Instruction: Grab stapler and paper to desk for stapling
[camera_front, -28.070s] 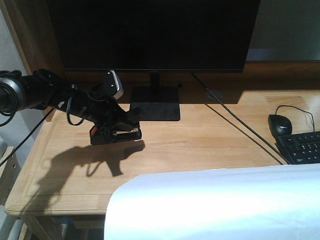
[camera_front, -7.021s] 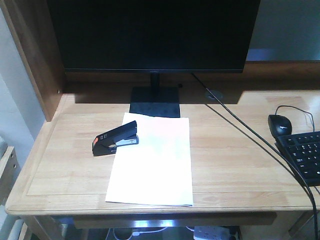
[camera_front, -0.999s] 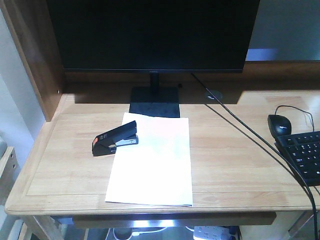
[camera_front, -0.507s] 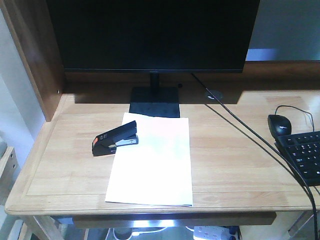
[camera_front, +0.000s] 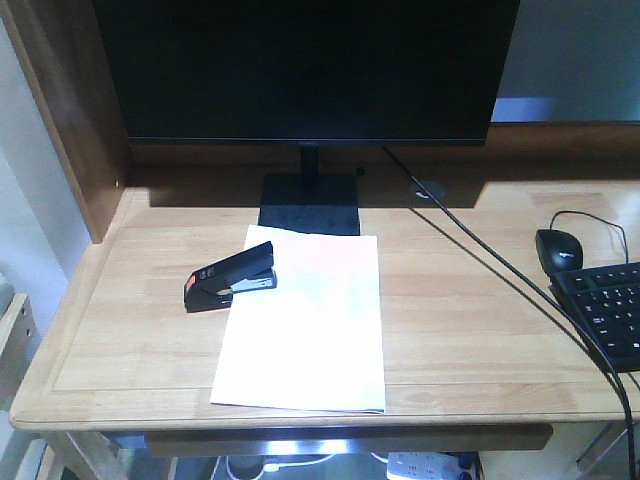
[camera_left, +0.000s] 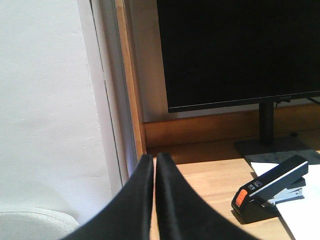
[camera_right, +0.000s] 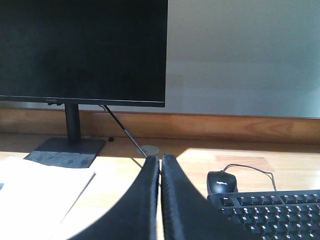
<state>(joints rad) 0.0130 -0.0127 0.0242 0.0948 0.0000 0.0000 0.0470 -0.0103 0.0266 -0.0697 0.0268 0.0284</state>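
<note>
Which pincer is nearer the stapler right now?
Left. The left pincer, shut and empty, has the stapler just ahead to its right. The right pincer's view shows the mouse, keyboard and paper, no stapler.

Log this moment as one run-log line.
stapler: on paper edge | paper: flat on desk | left pincer: shut, empty | right pincer: shut, empty

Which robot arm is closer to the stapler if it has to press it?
Probably the left. Its wrist view shows the stapler close by, beyond the shut left gripper. The right gripper faces the mouse and keyboard.
</note>
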